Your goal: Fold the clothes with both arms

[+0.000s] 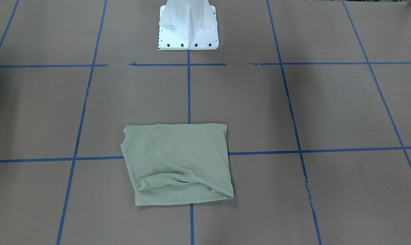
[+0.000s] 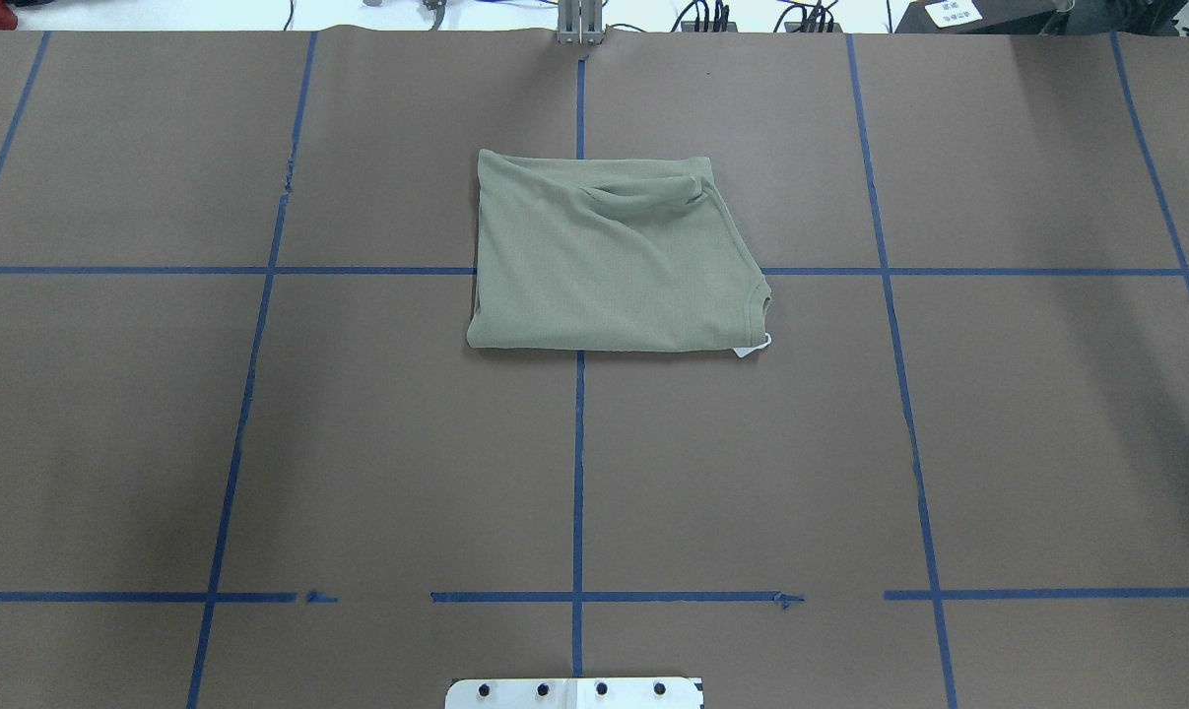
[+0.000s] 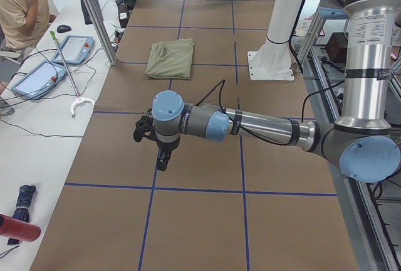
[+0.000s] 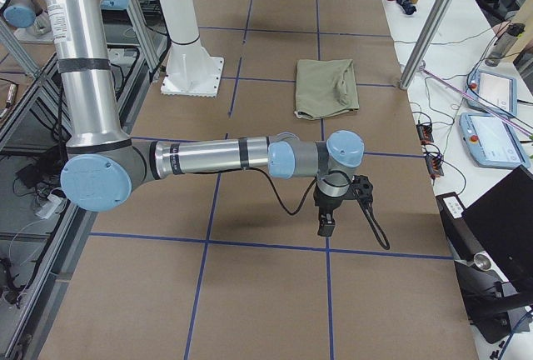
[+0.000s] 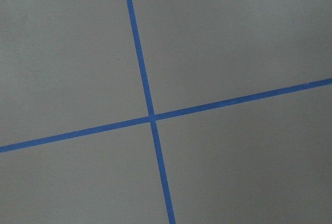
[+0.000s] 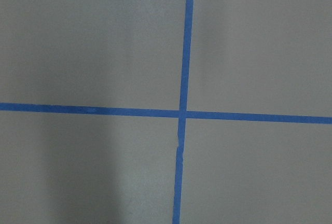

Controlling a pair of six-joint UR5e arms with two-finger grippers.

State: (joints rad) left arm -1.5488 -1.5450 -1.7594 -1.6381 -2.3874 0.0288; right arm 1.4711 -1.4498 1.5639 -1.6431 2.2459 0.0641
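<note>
The sage-green shirt (image 1: 179, 163) lies folded into a rough rectangle on the brown table, collar and white label at one corner; it also shows in the overhead view (image 2: 609, 261) and both side views (image 3: 170, 58) (image 4: 326, 87). Neither arm shows in the overhead or front-facing views. The left arm reaches out over the table's left end, and its gripper (image 3: 161, 161) points down, far from the shirt. The right arm does the same at the right end, with its gripper (image 4: 326, 225) pointing down. I cannot tell whether either gripper is open or shut. Both wrist views show only table and blue tape.
The white base pedestal (image 1: 188, 27) stands at the robot's side of the table. Blue tape lines (image 2: 578, 443) grid the brown surface. Side benches hold tablets (image 3: 37, 76) (image 4: 491, 139), cables and a white-tipped stick (image 3: 69, 76). A person (image 3: 19, 7) sits by the left bench.
</note>
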